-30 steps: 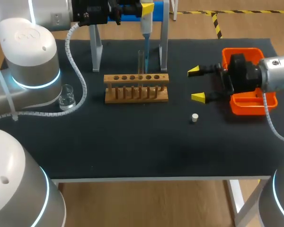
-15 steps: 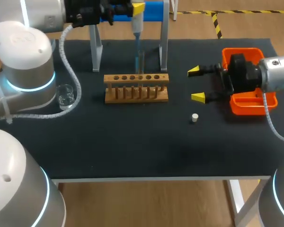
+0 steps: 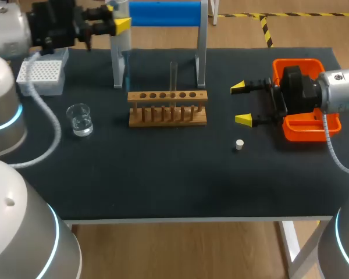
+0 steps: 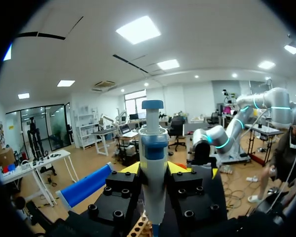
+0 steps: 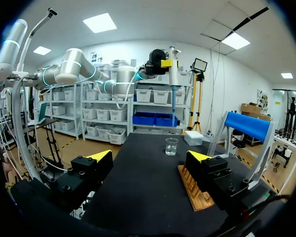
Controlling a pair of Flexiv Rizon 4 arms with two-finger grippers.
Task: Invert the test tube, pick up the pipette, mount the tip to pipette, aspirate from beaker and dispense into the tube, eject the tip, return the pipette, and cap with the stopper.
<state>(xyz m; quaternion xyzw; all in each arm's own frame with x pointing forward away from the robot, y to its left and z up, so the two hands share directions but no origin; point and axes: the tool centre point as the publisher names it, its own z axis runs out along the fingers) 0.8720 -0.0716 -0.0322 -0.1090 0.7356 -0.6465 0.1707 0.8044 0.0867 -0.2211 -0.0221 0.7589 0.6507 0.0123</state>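
Observation:
My left gripper (image 3: 117, 18) is at the back left, shut on a white and blue pipette (image 3: 121, 42) that hangs upright beside the stand's left leg. In the left wrist view the pipette (image 4: 154, 163) sits clamped between the yellow tips of the left gripper (image 4: 154, 170). A clear test tube (image 3: 173, 74) stands upright in the wooden rack (image 3: 167, 108). The beaker (image 3: 80, 119) with liquid is left of the rack. A small white stopper (image 3: 239, 144) lies right of the rack. My right gripper (image 3: 242, 103) hovers open above it, empty, as the right wrist view (image 5: 150, 157) confirms.
A white tip box (image 3: 42, 75) sits at the back left, just left of the pipette. The pipette stand with its blue bar (image 3: 163, 13) rises behind the rack. An orange tray (image 3: 309, 129) lies at the right, under my right arm.
My left arm has carried the pipette leftward, from above the test tube to beside the stand's left leg. The tip box and beaker are now uncovered. The right arm stayed still.

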